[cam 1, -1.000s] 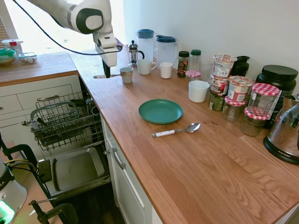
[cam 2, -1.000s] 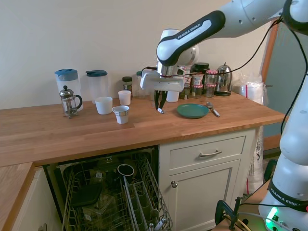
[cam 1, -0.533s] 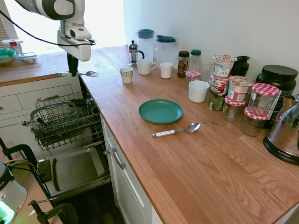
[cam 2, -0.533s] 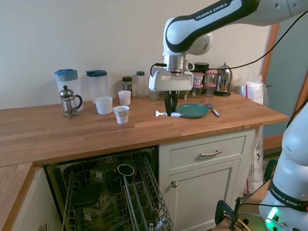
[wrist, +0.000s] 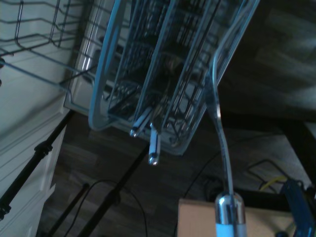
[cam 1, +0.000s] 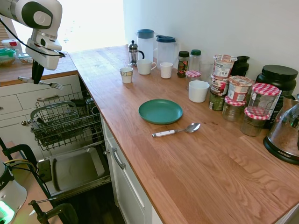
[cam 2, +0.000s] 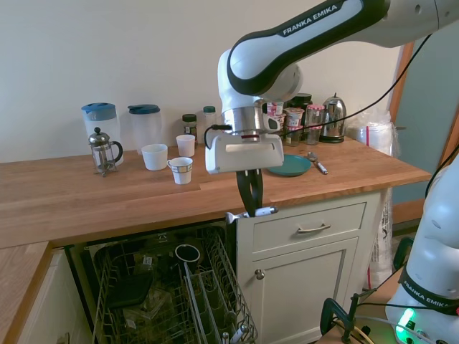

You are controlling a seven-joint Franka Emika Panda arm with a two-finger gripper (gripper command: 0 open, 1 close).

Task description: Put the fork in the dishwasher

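First exterior view: the black two-finger gripper (cam 1: 36, 77) is closed on the slim silver metal fork (cam 1: 43, 83), held level above the dishwasher's dark grey wire rack (cam 1: 60, 122).

Second exterior view: fork (cam 2: 250, 213) beside the wooden countertop (cam 2: 107, 201) edge.

Wrist view: rack (wrist: 158, 74) below.

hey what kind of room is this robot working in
Most likely a home kitchen: a wooden countertop with jugs, cups and jars, white drawers below, and an open dishwasher with its rack pulled out.

My two outside views are bright and sharp — a window (cam 1: 93, 23) behind me blows out to white glare; my wrist view is dim, bluish, soft.
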